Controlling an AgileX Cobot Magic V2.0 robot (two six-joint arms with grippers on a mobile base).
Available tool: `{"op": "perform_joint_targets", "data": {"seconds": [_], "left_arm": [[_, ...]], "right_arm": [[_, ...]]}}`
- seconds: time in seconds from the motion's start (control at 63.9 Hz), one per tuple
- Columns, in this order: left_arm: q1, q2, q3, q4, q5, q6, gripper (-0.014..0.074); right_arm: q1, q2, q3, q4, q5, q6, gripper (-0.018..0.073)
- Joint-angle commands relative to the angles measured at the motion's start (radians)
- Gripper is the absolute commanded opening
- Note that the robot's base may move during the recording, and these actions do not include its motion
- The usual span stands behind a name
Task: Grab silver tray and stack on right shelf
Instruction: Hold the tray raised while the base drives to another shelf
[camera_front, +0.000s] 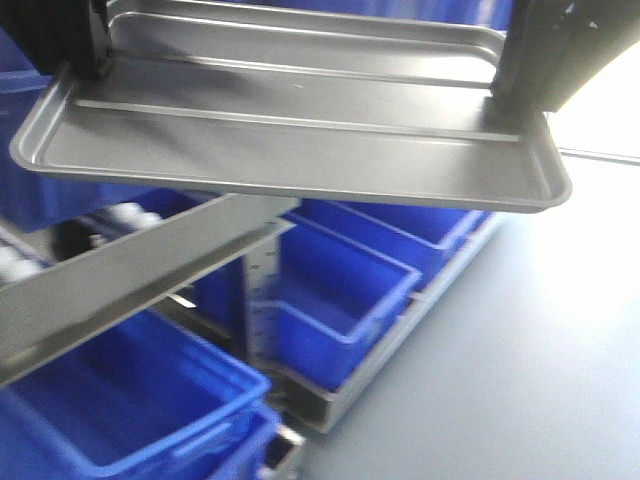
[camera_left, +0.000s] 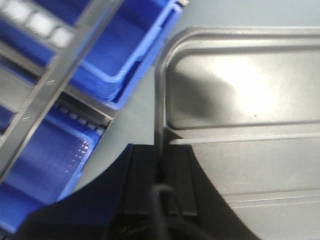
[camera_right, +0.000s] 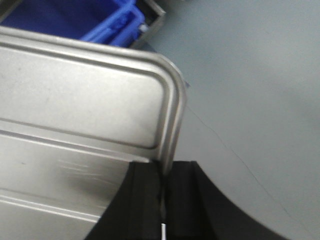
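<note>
The silver tray (camera_front: 300, 140) hangs level in the air, its two long ridges showing across the base. My left gripper (camera_front: 85, 50) is shut on the tray's left short rim, and my right gripper (camera_front: 530, 70) is shut on its right short rim. In the left wrist view the black fingers (camera_left: 145, 175) pinch the rim of the tray (camera_left: 250, 100) near a rounded corner. The right wrist view shows the same clamp by the gripper (camera_right: 162, 167) on the tray (camera_right: 75, 100). Below and left of the tray slants a roller shelf with a wide brushed-steel front bar (camera_front: 130, 270) and white rollers (camera_front: 130, 215).
Blue plastic bins (camera_front: 340, 290) sit on a lower rack level under the tray, with another blue bin (camera_front: 130, 400) at the near left. Grey floor (camera_front: 520, 380) spreads to the right. The shelf bar (camera_left: 55, 80) and rollers (camera_left: 40, 22) lie left of the left wrist.
</note>
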Motion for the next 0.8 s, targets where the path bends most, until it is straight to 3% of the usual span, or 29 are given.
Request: {"op": "perform_joint_targets", "data": {"seconds": [0.0,0.782], "left_arm": [[-0.009,-0.037,-0.031,0.035,-0.008,0.009,-0.0093],[-0.009,-0.037,-0.031,0.032,-0.008,0.009,-0.0093]], "right_arm": [[0.0,-0.034,-0.039,-0.028,-0.043,-0.023,0.0057],[0.0,-0.034,-0.039,-0.028,-0.043,-0.023,0.0057]]}}
